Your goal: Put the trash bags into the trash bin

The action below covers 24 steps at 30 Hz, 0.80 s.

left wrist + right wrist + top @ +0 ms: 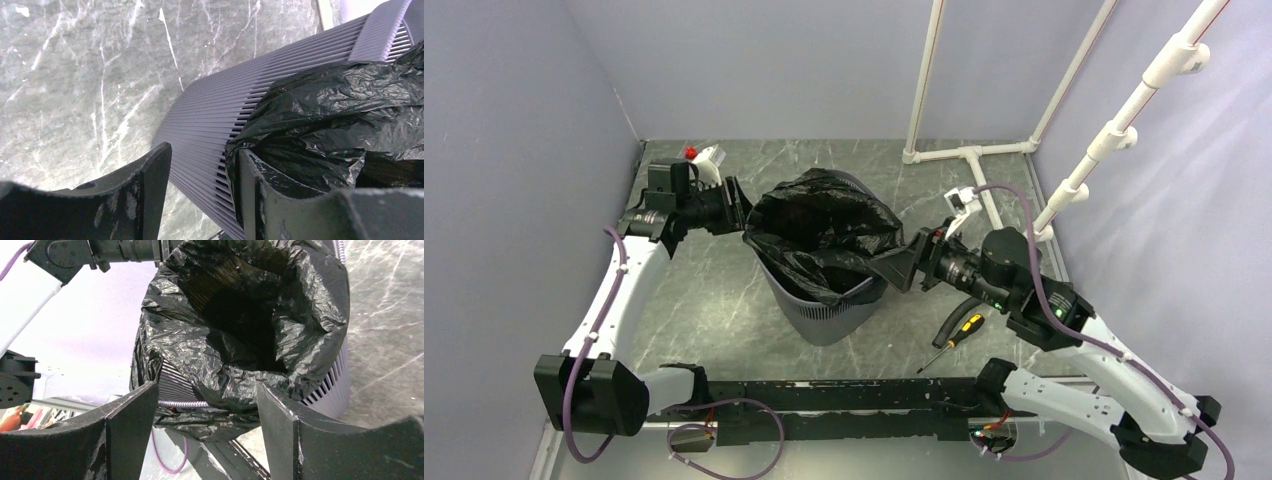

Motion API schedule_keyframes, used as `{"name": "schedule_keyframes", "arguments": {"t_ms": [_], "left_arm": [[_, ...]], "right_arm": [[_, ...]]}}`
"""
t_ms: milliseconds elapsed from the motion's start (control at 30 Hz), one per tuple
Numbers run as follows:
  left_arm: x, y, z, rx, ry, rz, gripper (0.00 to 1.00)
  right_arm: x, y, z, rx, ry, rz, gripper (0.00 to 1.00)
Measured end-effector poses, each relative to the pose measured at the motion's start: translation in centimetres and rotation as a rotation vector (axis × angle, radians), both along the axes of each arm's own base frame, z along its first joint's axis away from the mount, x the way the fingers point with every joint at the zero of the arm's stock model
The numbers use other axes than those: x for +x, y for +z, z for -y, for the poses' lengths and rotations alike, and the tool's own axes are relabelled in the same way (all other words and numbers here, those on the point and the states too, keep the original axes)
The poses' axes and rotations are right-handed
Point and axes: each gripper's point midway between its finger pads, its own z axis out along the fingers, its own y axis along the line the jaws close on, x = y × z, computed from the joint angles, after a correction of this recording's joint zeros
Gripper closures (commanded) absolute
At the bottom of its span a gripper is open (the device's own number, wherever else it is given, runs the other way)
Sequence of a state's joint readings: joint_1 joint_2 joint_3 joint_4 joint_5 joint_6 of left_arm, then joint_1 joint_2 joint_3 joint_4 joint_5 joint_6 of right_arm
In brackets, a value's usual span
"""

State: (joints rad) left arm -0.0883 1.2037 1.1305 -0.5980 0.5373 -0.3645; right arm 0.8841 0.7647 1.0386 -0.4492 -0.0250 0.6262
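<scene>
The trash bin (829,318), a dark grey slatted basket, stands mid-table. The black trash bag (824,225) sits inside it, its wrinkled mouth open and folded over the rim. My left gripper (739,215) is at the bag's left edge. In the left wrist view it (205,167) is open, with the bin wall (220,115) behind the gap and the bag film (330,110) lying against the right finger. My right gripper (894,270) is at the bin's right rim. In the right wrist view it (207,407) is wide open, with the bag's draped edge (225,385) between the fingers, not pinched.
A screwdriver (959,332) with a yellow and black handle lies right of the bin, below my right arm. A white pipe frame (969,155) stands at the back right. The small white item at the back left is the camera mount on my left wrist. Walls close in the table.
</scene>
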Motion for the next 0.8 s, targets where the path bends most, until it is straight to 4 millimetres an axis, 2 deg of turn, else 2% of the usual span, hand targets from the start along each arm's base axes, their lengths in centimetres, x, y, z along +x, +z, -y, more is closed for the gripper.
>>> {"name": "schedule_keyframes", "arguments": {"t_ms": [200,400,533,700,800], "left_arm": [[-0.1,1.3,-0.9,0.060,0.015,0.031,0.30],[-0.5,3.9,-1.7,0.113,0.020,0.112,0.26],[-1.0,4.3,-1.9,0.128,0.009,0.128,0.25],[-1.8,4.5,-2.0,0.141,0.000,0.141,0.25],[-2.6,4.4,-2.1,0.141,-0.005,0.138,0.26]], "right_arm": [[-1.0,1.1,2.4,0.047,-0.050,0.021,0.24],[-1.9,0.1,4.0,0.086,-0.087,-0.024,0.24],[-1.8,-1.5,3.4,0.056,-0.083,-0.077,0.25],[-0.5,-4.7,1.5,-0.051,-0.079,-0.166,0.27],[0.7,-5.0,0.5,-0.062,-0.102,-0.181,0.29]]}}
